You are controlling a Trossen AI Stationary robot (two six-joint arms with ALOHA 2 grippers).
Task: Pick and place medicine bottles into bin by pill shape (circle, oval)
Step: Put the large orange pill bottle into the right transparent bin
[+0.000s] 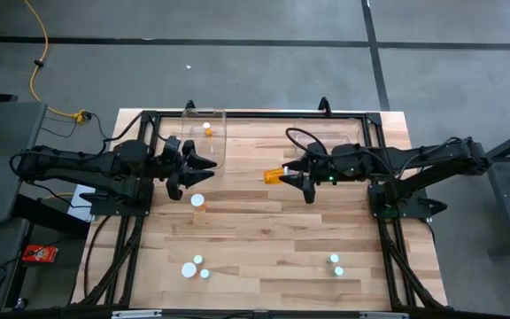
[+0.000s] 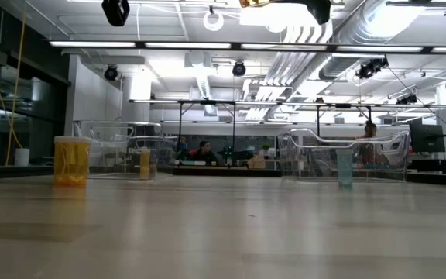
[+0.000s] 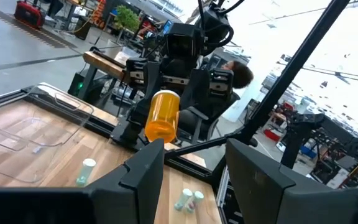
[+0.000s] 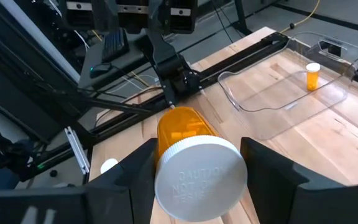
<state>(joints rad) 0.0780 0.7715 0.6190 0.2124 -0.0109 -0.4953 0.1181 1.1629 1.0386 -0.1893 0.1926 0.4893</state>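
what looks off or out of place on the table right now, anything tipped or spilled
Nothing stands out. The right gripper holds an amber bottle sideways above the table, cap on. One amber bottle stands upright in the clear bin, and the loose bottles near the front edge look upright. The left gripper is beside the bin.

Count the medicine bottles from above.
8 bottles: one in the bin, one in the right gripper, one beside the left gripper, three lower left, two lower right. Others possibly hidden.
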